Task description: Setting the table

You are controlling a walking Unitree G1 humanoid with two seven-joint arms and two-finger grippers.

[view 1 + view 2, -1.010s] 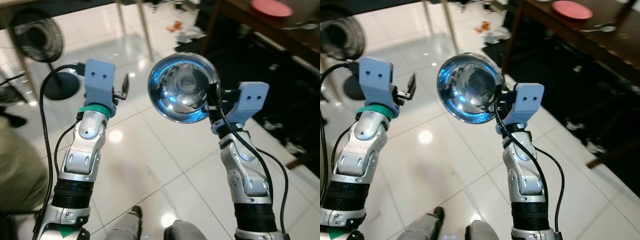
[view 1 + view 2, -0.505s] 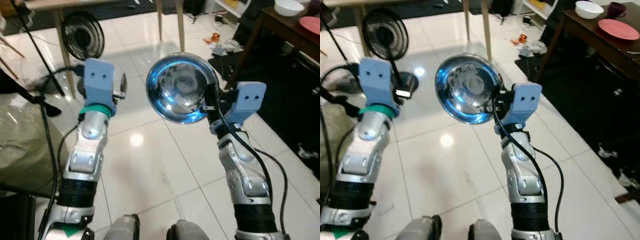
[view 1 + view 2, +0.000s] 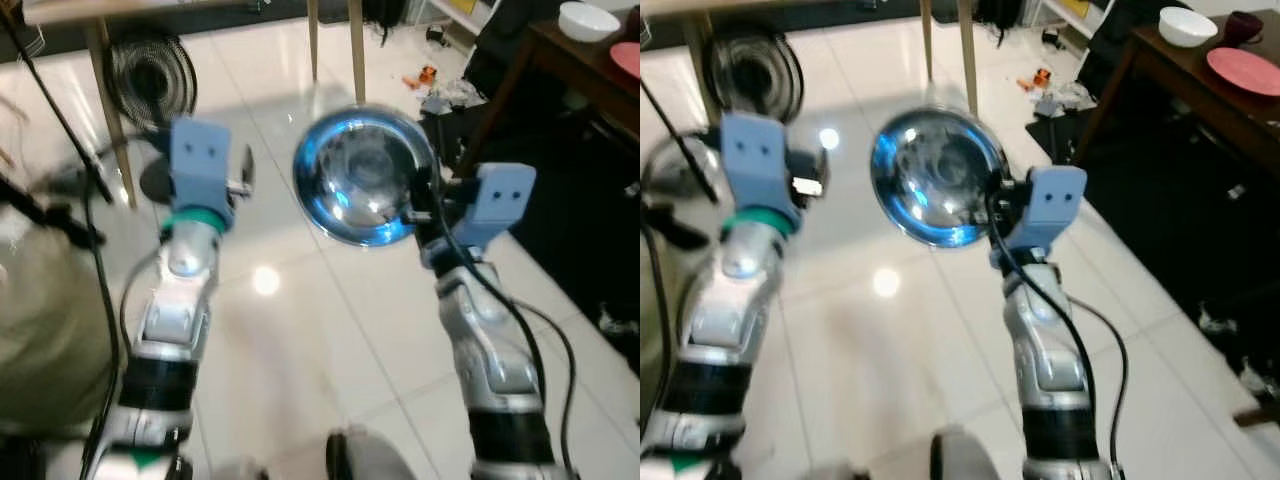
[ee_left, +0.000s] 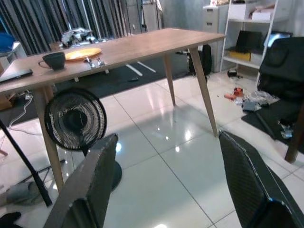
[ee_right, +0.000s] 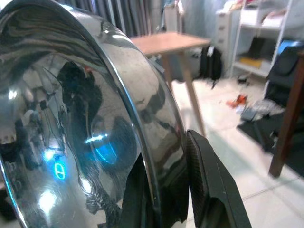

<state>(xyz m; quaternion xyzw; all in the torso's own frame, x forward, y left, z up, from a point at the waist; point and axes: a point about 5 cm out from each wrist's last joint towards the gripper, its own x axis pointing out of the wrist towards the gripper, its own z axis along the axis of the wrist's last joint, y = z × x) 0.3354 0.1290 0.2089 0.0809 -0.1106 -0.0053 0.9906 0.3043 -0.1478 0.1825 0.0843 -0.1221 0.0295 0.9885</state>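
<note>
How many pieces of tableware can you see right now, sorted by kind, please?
Bowls: 2, the steel bowl in the right gripper and a white bowl on the dark table.
Plates: 2, a pink plate and a yellow plate.
Cups: 2, a dark cup and a dark mug.
Cutlery: at least 2, the silver pieces by the yellow plate.
Total: at least 8.

A shiny steel bowl point(image 3: 366, 176) stands on edge in mid-air, hollow facing the camera, rim pinched.
</note>
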